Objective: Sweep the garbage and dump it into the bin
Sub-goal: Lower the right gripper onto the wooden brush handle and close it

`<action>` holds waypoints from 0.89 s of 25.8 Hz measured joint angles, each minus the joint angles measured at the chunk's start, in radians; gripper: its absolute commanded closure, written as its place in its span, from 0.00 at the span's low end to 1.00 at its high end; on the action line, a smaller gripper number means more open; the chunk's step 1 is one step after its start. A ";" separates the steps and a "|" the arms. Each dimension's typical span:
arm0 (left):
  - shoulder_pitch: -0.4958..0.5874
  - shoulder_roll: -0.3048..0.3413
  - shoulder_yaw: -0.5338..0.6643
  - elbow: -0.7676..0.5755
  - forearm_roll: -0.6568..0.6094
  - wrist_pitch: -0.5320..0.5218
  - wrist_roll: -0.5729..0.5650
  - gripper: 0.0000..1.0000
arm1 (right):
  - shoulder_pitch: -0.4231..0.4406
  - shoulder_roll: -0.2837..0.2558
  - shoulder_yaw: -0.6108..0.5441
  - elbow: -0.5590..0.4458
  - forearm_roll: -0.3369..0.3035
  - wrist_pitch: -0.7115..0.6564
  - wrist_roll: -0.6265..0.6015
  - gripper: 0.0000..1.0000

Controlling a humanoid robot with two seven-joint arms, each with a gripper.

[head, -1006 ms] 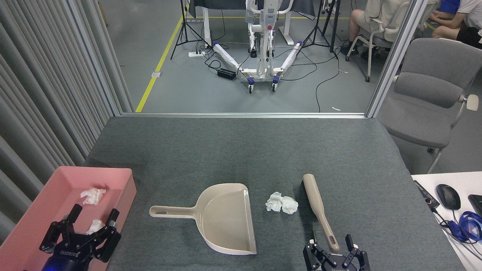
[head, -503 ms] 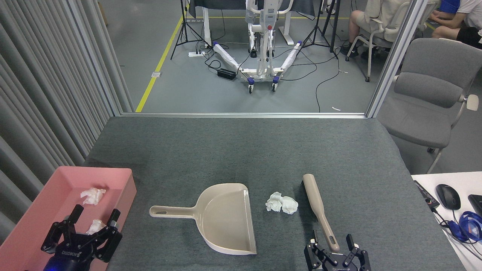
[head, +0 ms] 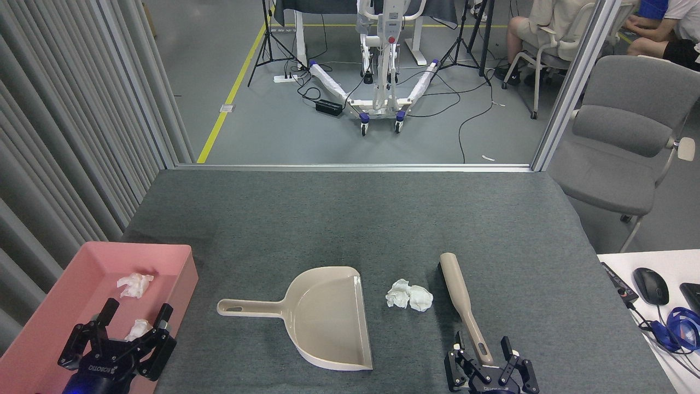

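Two grippers, fingers spread, nothing held.
Right gripper [head: 488,365] straddles the brush handle [head: 464,302] at lower right; left gripper [head: 124,334] hovers over the pink bin [head: 183,273]. Tissue wads [head: 408,295] lie between dustpan [head: 322,317] and brush, ready for sweeping.

Grey floor [head: 262,82] — grey office chair [head: 629,142] right.
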 measured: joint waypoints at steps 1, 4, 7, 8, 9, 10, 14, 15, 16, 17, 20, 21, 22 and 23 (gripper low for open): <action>0.000 0.000 0.000 0.000 0.000 0.000 -0.002 0.00 | -0.001 0.000 0.000 0.002 0.000 0.002 0.000 0.23; -0.001 0.001 -0.001 -0.001 0.000 0.000 -0.004 0.01 | -0.002 -0.002 0.000 0.009 0.000 0.003 0.000 0.29; -0.001 0.002 -0.001 -0.001 0.000 0.000 -0.006 0.01 | -0.003 -0.002 0.001 0.015 0.000 0.003 0.000 0.37; -0.002 0.002 -0.001 -0.001 0.000 0.000 -0.006 0.01 | -0.003 -0.003 0.001 0.016 0.000 0.003 0.000 0.39; -0.002 0.003 -0.002 -0.001 0.000 0.000 -0.006 0.01 | -0.003 -0.003 0.001 0.017 0.000 0.003 0.000 0.41; -0.002 0.005 -0.002 -0.001 0.000 0.000 -0.007 0.00 | -0.003 -0.003 0.001 0.017 0.000 0.003 -0.001 0.43; -0.003 0.006 -0.003 -0.001 0.000 0.001 -0.007 0.01 | -0.003 -0.004 0.002 0.020 0.000 -0.001 -0.001 0.51; -0.003 0.006 -0.004 -0.001 0.000 0.001 -0.008 0.00 | -0.003 -0.005 0.002 0.020 0.000 -0.001 -0.001 0.54; -0.004 0.006 -0.004 -0.001 0.000 0.001 -0.008 0.00 | -0.003 -0.006 0.002 0.020 0.000 -0.003 -0.001 0.56; -0.004 0.006 -0.004 -0.001 0.000 0.001 -0.008 0.01 | -0.003 -0.007 0.002 0.020 0.000 -0.004 -0.001 0.60; -0.004 0.003 -0.006 -0.001 0.000 0.001 -0.008 0.01 | -0.003 -0.009 0.002 0.020 0.000 -0.006 -0.002 0.70; -0.003 0.002 -0.006 -0.001 0.000 -0.001 -0.008 0.01 | -0.003 -0.010 0.002 0.020 0.000 -0.009 -0.002 0.73; -0.003 0.002 -0.006 -0.002 0.001 -0.001 -0.008 0.01 | -0.003 -0.010 0.002 0.020 0.000 -0.009 -0.002 0.75; -0.002 0.001 -0.006 -0.002 0.001 -0.002 -0.008 0.01 | -0.003 -0.010 0.001 0.020 0.000 -0.009 -0.003 0.76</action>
